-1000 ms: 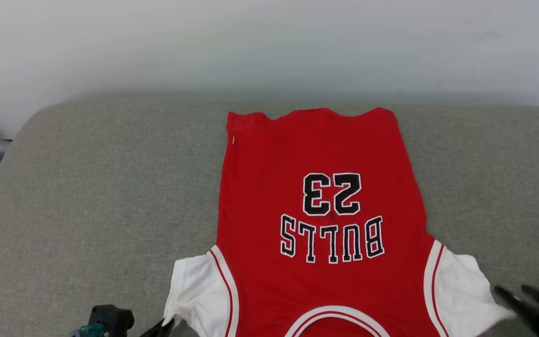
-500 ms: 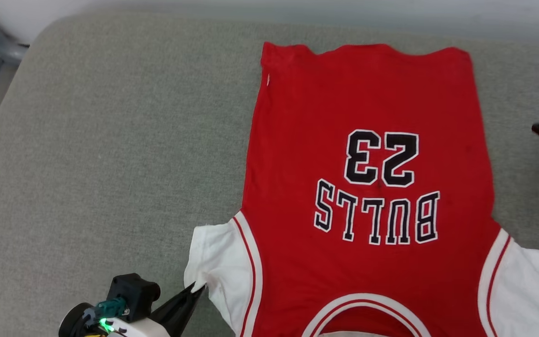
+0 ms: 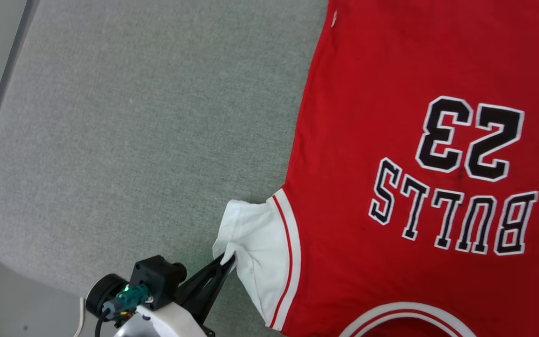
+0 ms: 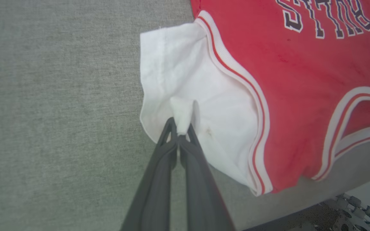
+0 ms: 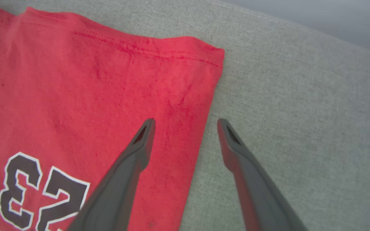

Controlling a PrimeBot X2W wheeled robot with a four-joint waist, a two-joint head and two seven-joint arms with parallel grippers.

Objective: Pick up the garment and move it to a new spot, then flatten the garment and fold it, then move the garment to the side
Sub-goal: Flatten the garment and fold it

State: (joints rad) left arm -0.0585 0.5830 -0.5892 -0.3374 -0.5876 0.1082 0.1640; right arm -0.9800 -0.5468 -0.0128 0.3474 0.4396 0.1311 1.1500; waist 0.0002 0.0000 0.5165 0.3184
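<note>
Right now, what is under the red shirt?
The grey fabric pad shows at the edges of the shirt and runs under it. Whatever lies beneath the shirt's middle is covered, though the cloth lies flat.

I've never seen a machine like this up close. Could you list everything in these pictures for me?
Red jersey-style T-shirt with white short sleeves: one, red and white, spread flat on the cushion, printed side up.
Black-and-white lettering "BULLS 23": one print, on the shirt's red body.
Grey fabric cushion: one, grey, under the shirt.
Left hand: one, two dark fingers, shut on the edge of the shirt's white sleeve.
Right hand: one, two dark fingers, open, one finger over the red cloth and one over the cushion, beside a hem corner.
</note>
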